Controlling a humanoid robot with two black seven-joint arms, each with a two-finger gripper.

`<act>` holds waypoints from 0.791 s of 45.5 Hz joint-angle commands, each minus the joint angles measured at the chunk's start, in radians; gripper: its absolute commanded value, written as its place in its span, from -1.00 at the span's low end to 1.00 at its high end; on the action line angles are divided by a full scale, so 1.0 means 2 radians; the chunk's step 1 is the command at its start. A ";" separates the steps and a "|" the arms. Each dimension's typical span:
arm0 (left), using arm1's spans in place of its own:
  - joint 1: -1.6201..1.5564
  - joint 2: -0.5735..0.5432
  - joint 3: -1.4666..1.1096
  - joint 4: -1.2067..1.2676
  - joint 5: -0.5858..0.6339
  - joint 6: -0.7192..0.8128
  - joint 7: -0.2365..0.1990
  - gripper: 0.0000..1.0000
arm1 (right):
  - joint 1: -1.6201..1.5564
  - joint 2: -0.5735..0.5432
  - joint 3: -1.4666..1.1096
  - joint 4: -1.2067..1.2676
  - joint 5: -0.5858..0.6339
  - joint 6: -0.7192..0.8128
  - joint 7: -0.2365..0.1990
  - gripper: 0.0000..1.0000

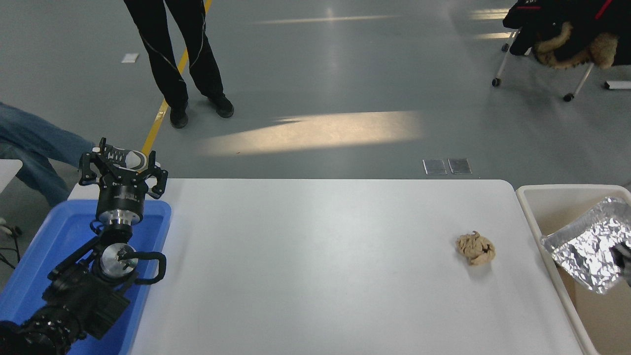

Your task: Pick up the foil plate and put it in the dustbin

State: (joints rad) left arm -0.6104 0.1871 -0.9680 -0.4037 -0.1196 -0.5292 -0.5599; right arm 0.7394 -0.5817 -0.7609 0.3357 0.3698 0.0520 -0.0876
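- A white table fills the lower middle of the head view, seen from above and behind the robot.
- The foil plate, crinkled and shiny silver, sits at the far right edge of the view. It is tilted and lies over the open top of the dustbin, inside the line of its rim and clear of the table.
- The dustbin is a large cream-white rectangular bin with a thick rounded rim. It stands just beside the table's right edge and runs out of view at the right and bottom.
- Only a small dark sliver of the right gripper shows at the right edge, touching the foil plate's right side. It is still clamped on the plate.
- A small crumpled tan paper ball lies on the table near its right side, apart from the bin.
- The left gripper is at the lower left, pointing away from the camera, with its fingers spread apart and holding nothing. Its black arm hangs above a shallow blue tray that sits on the table's left end.
- Beyond the table, a person's legs in black trousers stand on the grey floor beside a yellow line.
- A chair piled with dark clothing stands at the top right.
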 commanded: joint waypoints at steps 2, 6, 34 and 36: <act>0.000 0.000 0.000 0.000 0.000 0.000 0.000 0.98 | -0.052 0.018 0.034 -0.053 0.003 -0.004 0.000 -0.64; 0.000 0.000 0.000 -0.001 0.000 0.000 0.000 0.98 | -0.051 0.019 0.034 -0.056 0.004 -0.011 0.000 0.59; 0.000 0.000 0.001 -0.001 0.001 0.000 0.000 0.98 | 0.218 -0.046 -0.077 0.224 -0.074 -0.029 0.005 0.77; 0.000 0.000 0.001 -0.001 0.001 0.000 0.000 0.98 | 0.257 -0.037 -0.113 0.252 -0.074 -0.029 0.006 0.72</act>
State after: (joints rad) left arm -0.6106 0.1872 -0.9673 -0.4039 -0.1196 -0.5292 -0.5599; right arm 0.9457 -0.6514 -0.7425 0.5819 0.2890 0.0125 -0.0799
